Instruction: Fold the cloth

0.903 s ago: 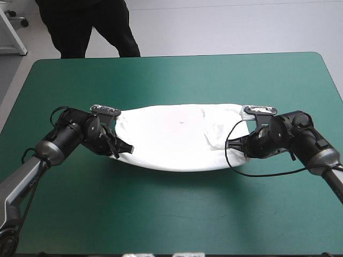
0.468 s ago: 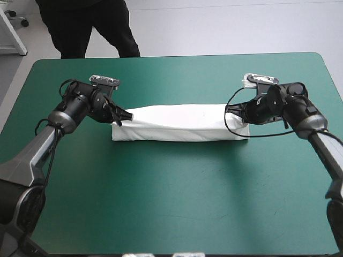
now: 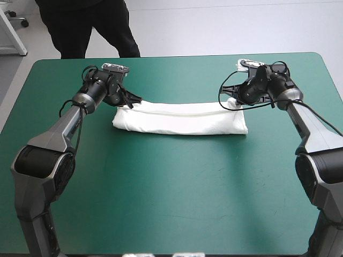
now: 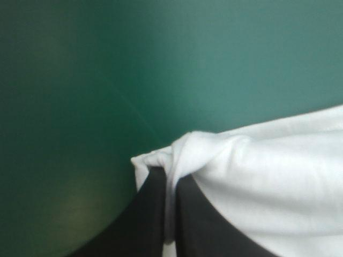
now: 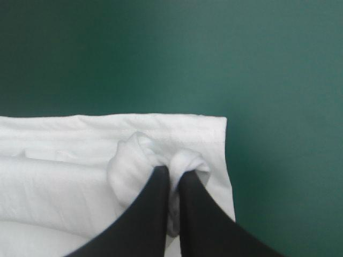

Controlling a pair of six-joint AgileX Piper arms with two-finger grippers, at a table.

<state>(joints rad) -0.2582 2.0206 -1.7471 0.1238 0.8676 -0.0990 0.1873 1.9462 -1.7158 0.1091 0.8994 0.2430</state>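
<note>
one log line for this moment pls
T-shirt: folded band on table | left gripper: shut on its far left corner | right gripper: shut on its far right corner

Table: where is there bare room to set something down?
The wide teal-green cover between the T-shirt and the near edge is bare, as is the strip beyond the shirt. Crowded: the shirt's ends, where the left gripper and right gripper clamp it.

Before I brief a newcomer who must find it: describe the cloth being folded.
On the teal-green covered table, look at the far half, between the black left pincer and right pincer. There lies the white fabric T-shirt, folded into a long strip: the only white thing there, both far corners pinched.
</note>
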